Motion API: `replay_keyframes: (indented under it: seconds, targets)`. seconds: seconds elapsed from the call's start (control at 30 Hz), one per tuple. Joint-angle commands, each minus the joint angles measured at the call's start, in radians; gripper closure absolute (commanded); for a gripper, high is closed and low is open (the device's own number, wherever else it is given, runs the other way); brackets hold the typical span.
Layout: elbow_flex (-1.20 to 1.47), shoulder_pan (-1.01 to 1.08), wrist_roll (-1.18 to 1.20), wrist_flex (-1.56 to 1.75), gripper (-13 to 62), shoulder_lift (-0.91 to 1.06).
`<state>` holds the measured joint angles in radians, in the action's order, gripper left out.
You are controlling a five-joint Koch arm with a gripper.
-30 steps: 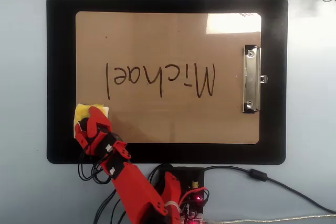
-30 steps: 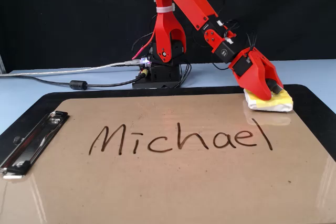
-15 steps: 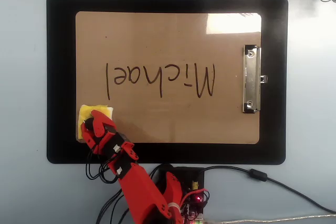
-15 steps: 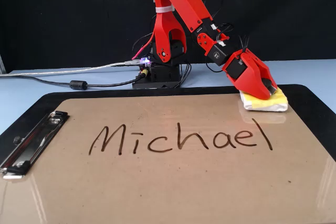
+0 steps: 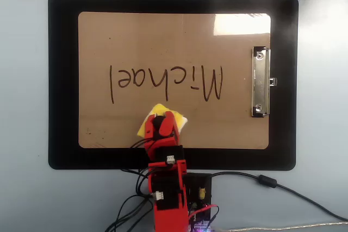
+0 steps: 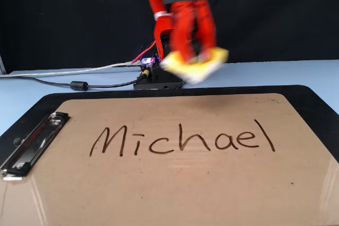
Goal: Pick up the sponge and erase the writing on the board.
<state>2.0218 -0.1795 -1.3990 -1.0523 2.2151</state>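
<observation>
One sponge point(image 6: 195, 66) in gripper point(image 6: 193, 59) — tilted, off board point(image 6: 159, 183).

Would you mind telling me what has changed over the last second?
The gripper has lifted the sponge off the board's corner and swung it, in the overhead view, rightward to mid-board, clear of the surface. The writing is untouched; board and clip have not moved.

I see the board point(image 6: 175, 183) as smooth tan hardboard with a slight sheen — glare shows near its shiny silver metal clip point(image 5: 260, 82). The sponge point(image 6: 195, 66) looks soft yellow foam, the pincer point(image 5: 161, 126) glossy red plastic, the mat point(image 5: 62, 80) matt black.
</observation>
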Motion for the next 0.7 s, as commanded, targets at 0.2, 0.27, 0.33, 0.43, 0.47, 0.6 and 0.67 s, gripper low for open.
replay_keyframes:
  seconds: [0.2,0.27,0.33,0.43,0.47,0.6,0.67]
  targets:
    - [-0.006,0.482,0.215,0.456,57.5,-0.25]
    - [-0.008,0.517,0.215,0.578,57.4,-0.336]
    - [-0.009,0.531,0.215,0.695,57.5,-0.442]
    - [-0.02,0.591,0.213,0.825,57.4,-0.531]
    - [-0.023,0.615,0.213,0.838,57.5,-0.538]
    - [0.014,0.638,0.219,0.838,57.4,-0.499]
    - [0.052,0.638,0.225,0.839,57.4,-0.488]
